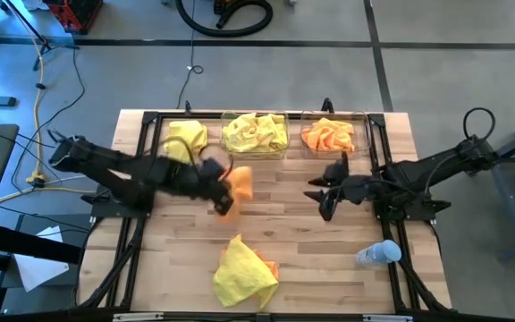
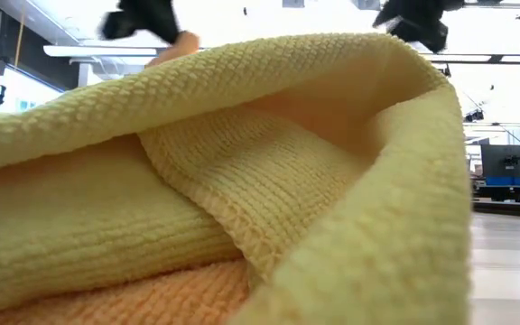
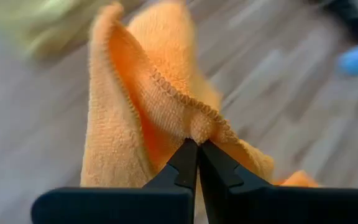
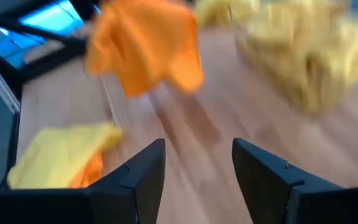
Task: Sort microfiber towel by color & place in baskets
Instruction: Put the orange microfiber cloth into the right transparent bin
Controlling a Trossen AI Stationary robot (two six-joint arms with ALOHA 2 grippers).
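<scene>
Very close to the low camera lies a yellow towel (image 2: 242, 181) with an orange one (image 2: 134, 302) under it, at the front edge of the table (image 1: 329, 259). My left gripper (image 3: 197, 149) pinches an orange towel (image 1: 238, 188) above the middle of the table. My right gripper (image 4: 197, 168) hangs with fingers spread, near the basket (image 1: 333, 136) of orange towels. The other basket (image 1: 255, 134) holds yellow towels.
</scene>
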